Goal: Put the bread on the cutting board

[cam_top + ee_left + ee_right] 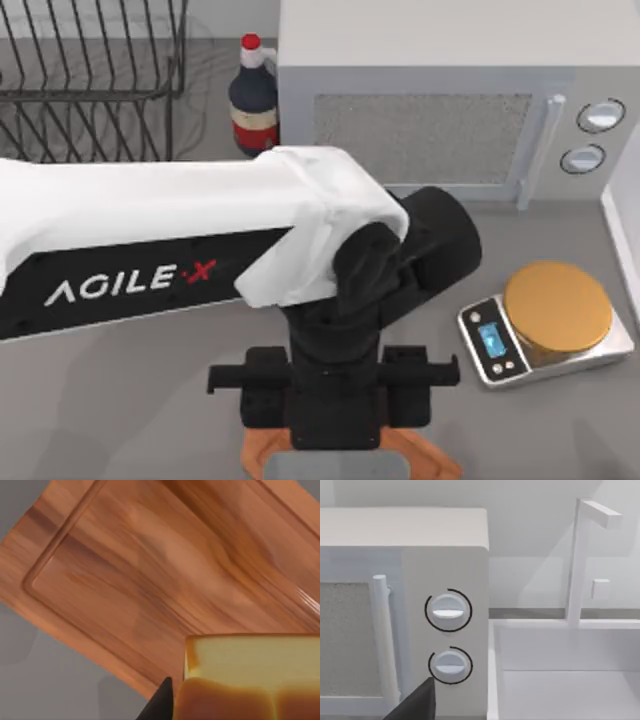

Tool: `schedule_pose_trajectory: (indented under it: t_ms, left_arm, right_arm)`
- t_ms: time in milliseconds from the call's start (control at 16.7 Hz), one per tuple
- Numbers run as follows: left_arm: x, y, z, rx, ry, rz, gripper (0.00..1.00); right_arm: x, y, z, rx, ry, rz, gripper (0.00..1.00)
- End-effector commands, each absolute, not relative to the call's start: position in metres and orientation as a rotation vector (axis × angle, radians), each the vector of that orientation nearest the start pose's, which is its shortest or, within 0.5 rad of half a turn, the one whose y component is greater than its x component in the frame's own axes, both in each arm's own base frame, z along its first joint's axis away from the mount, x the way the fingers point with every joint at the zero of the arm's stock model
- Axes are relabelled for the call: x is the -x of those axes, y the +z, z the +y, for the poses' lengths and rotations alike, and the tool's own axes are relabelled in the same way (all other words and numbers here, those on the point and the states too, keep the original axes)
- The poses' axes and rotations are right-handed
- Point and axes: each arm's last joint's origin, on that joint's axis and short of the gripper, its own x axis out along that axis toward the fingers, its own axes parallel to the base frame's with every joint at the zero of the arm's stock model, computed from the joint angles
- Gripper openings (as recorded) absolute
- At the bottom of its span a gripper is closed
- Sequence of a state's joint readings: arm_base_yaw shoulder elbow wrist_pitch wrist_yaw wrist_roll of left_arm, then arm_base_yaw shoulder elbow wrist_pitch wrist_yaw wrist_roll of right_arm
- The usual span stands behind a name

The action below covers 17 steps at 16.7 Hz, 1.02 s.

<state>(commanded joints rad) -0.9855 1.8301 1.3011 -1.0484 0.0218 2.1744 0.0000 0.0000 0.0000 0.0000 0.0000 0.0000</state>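
My left pincer (200, 707) is clamped on the bread (250, 677) and hangs over the board (150, 580), which lies on the grey desk (120, 400) at the near edge of the top view, mostly hidden under my left arm. In the left wrist view the loaf sits over the board's flat field, near one long side and inside the rim groove.

To do this step well, I judge I should come straight down, keep the loaf level, and let go only once its underside rests on the wood. A drop from height could make it roll towards the groove or off the edge. A small shift towards the board's middle before descending would give more margin (the loaf looks closer to one edge than to the centre). Opening should be slow, then a vertical lift so a finger (159, 702) does not drag the crust.

The bread shows a pale yellow cut face, and a glossy orange-brown crust with a paler, yellowish crease. Its faces look flat, so it should sit steadily.

My right arm is parked off to the right, its camera facing the microwave (405, 605); I cannot tell its pincer's state.
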Motion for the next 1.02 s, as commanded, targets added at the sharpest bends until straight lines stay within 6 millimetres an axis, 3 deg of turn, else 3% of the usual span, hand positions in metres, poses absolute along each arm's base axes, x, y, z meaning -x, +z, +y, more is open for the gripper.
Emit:
schedule_pose_trajectory:
  t_ms: [1020]
  left_arm:
    - [-0.185,0.139,-0.279,2.190,2.236,0.024,0.00]
  right_arm:
    - [-0.106,0.160,-0.001,0.000,0.000,0.000,1.00]
